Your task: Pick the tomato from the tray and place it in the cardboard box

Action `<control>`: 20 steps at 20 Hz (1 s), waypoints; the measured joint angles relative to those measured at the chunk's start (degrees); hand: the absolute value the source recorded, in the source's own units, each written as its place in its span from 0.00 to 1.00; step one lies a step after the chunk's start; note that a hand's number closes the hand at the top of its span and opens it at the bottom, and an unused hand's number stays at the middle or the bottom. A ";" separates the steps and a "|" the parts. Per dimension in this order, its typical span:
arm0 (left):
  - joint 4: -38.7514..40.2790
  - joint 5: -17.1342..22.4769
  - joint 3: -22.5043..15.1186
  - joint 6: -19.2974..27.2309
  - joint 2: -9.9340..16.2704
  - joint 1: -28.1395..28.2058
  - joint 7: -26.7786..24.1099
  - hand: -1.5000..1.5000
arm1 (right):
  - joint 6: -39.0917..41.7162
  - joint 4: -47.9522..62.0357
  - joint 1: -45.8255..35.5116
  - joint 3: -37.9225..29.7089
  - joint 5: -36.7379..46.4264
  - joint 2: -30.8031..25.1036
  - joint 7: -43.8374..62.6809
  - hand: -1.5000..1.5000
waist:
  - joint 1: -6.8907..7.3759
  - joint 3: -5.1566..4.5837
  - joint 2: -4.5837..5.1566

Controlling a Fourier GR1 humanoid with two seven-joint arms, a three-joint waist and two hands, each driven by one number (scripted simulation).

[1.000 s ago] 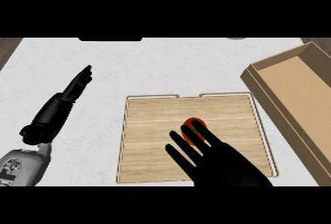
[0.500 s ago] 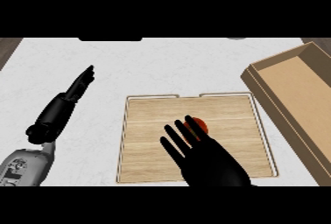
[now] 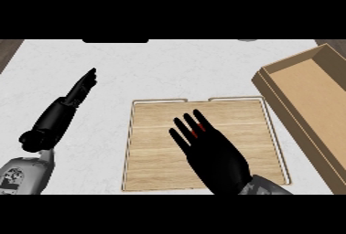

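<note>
A steep downward look at a pale, marbled table (image 3: pixel 169 68). At the centre lies a shallow wooden tray (image 3: pixel 155 160) with a thin raised rim. An open cardboard box (image 3: pixel 307 98) runs along the right edge of the frame, its near wall beside the tray's right side.

The right hand (image 3: pixel 213 157) comes up from the lower centre and is spread flat over the middle of the tray, fingers straight and slightly fanned, holding nothing. The tomato (image 3: pixel 198 129) sits on the tray directly beneath those fingers; only thin slivers of red show between them, so its outline is mostly hidden.

The left hand (image 3: pixel 82 87) rests in the upper left of the frame on the bare table, fingers straight, well away from the tray.

The likely trouble is the grasp itself. A round tomato under flat fingers may roll across the smooth tray if they press down before curling. With the fruit covered, centring the hand is hard to judge. On the carry rightward, the box's near wall could catch a low hand.
</note>
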 measured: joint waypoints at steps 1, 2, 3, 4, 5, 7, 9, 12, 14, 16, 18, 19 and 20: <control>0.02 -0.42 0.00 0.04 -0.50 -0.27 0.33 0.50 | -0.24 1.26 -0.21 -0.61 0.28 0.51 -1.18 0.00 | -0.01 0.00 0.00; 0.09 -0.95 0.02 0.03 -0.82 0.08 -0.02 0.50 | -0.75 1.61 0.29 -1.31 0.47 0.04 -2.64 0.00 | -0.02 0.00 0.00; 0.23 -0.76 0.70 -0.54 -0.78 -0.30 0.32 0.50 | -1.00 1.60 1.05 -1.43 1.13 0.13 -3.34 0.00 | -0.06 -0.01 0.00; 0.08 -0.92 0.84 -0.75 -1.20 -0.42 0.69 0.50 | -0.88 1.72 1.64 -1.39 1.88 0.70 -3.72 0.00 | -0.08 0.00 0.00; 0.13 -1.09 1.15 -0.90 -1.26 -0.82 0.80 0.50 | -2.26 3.50 2.10 -1.09 2.72 1.20 -4.38 0.00 | -0.06 -0.01 -0.01; -0.24 -1.60 1.68 -1.15 -1.61 -0.95 0.92 0.50 | -2.29 3.73 3.25 -0.99 4.07 2.08 -4.95 0.00 | -0.09 0.00 0.00; -0.02 -2.15 2.11 -1.49 -2.02 -0.81 0.59 0.50 | -3.22 5.35 3.52 -2.33 5.20 1.67 -6.93 0.00 | -0.09 0.00 -0.01; -0.66 -2.26 2.43 -2.30 -2.67 -0.13 0.87 0.50 | -2.89 7.54 2.96 -2.94 7.64 3.86 -6.84 0.00 | -0.05 0.00 -0.01; 0.71 -2.80 3.18 -2.82 -2.70 -0.34 -0.53 0.50 | -3.91 9.41 2.48 -4.17 8.95 4.36 -8.01 0.00 | -0.06 -0.01 0.01; 1.76 -3.55 3.70 -2.87 -3.11 -1.20 -0.93 0.50 | -4.42 10.19 3.03 -4.40 10.53 5.18 -8.46 0.00 | -0.13 -0.01 0.01; 1.08 -4.22 3.57 -2.76 -3.91 -1.41 0.14 0.50 | -4.19 10.25 3.41 -5.84 11.09 5.20 -9.73 0.00 | -0.13 -0.01 0.00; 1.07 -4.32 3.81 -3.05 -3.83 -1.15 -0.02 0.50 | -4.99 12.21 2.84 -6.50 11.39 5.50 -10.72 0.00 | -0.07 -0.01 0.00; 1.47 -4.42 4.10 -3.39 -3.82 -0.89 -0.58 0.50 | -5.59 13.26 3.01 -7.02 11.58 5.66 -11.61 0.00 | -0.06 0.00 0.01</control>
